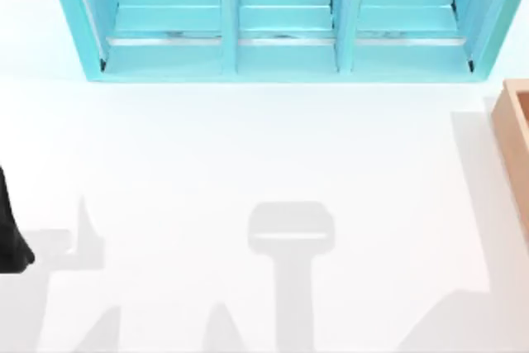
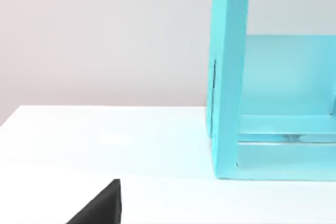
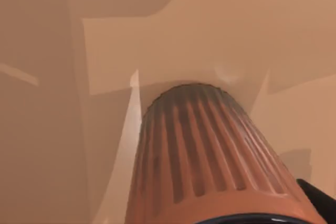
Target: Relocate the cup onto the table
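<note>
The cup (image 3: 199,150), reddish-brown with ribbed sides and a dark rim, fills the right wrist view from very close. It stands on the floor of the tan wooden box (image 3: 236,24). A black part of my right gripper (image 3: 321,199) shows just beside the cup's rim. The white table (image 1: 248,163) spreads across the top view. My left arm (image 1: 10,237) is parked at the table's left edge, and a black corner of it (image 2: 100,208) appears in the left wrist view.
A turquoise three-bay shelf unit (image 1: 281,55) stands along the back of the table, and its end wall (image 2: 231,77) rises in the left wrist view. The tan wooden box (image 1: 514,130) sits at the table's right edge.
</note>
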`<state>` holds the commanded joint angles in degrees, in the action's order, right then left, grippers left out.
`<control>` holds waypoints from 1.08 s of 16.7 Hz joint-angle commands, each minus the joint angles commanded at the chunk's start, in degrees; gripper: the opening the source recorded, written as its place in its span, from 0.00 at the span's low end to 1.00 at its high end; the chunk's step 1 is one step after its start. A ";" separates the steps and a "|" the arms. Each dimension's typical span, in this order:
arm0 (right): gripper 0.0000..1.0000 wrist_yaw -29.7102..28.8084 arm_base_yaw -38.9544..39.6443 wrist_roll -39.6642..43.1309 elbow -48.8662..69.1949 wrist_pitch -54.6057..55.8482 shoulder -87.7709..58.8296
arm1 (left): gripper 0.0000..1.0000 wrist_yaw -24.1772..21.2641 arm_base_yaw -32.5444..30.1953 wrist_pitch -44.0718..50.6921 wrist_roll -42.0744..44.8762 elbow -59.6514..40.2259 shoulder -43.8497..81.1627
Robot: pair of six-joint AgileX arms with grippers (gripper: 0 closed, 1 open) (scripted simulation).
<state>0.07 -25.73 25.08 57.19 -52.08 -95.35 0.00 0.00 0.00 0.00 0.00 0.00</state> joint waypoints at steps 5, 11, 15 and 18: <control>0.00 0.00 3.91 -3.72 2.90 -4.25 1.64 | 1.00 0.00 0.00 0.00 0.00 0.00 0.00; 0.00 0.04 18.47 -18.31 11.54 -20.98 8.85 | 1.00 0.00 0.00 0.00 0.00 0.00 0.00; 0.00 0.07 20.66 -20.54 12.95 -23.33 10.48 | 1.00 0.00 0.00 0.00 0.00 0.00 0.00; 0.00 0.19 20.49 -20.64 12.79 -23.20 10.20 | 1.00 0.00 0.00 0.00 0.00 0.00 0.00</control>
<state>0.27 -5.24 4.44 69.98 -75.28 -85.15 0.00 0.00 0.00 0.00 0.00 0.00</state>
